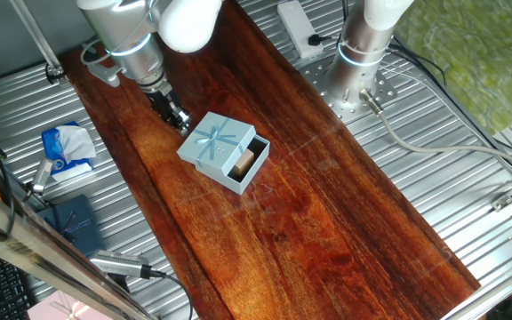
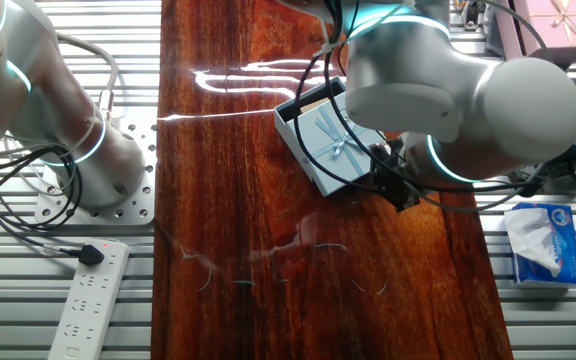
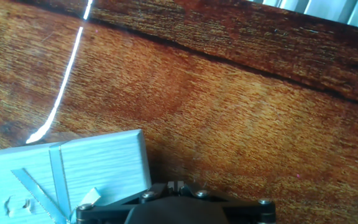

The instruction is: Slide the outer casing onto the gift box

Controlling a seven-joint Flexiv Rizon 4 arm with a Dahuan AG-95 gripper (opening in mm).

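Note:
The outer casing (image 1: 213, 140), a pale-blue square sleeve with a ribbon bow, lies on the wooden board. It also shows in the other fixed view (image 2: 334, 147) and at the lower left of the hand view (image 3: 73, 169). The gift box (image 1: 251, 162) sits partly inside it, and a tan object lies in the part that sticks out of the casing's open end, away from the gripper (image 2: 306, 101). My gripper (image 1: 179, 119) is shut and empty. Its tip is low against the casing's closed side, opposite the opening (image 2: 396, 186). In the hand view the fingertips (image 3: 176, 185) are pressed together just right of the casing's corner.
A tissue pack (image 1: 68, 149) and a dark navy box (image 1: 71, 222) lie on the metal table left of the board. A pink box (image 2: 558, 20) is at the near left corner. A second arm's base (image 1: 360, 58) and a power strip (image 2: 86, 300) stand beside the board.

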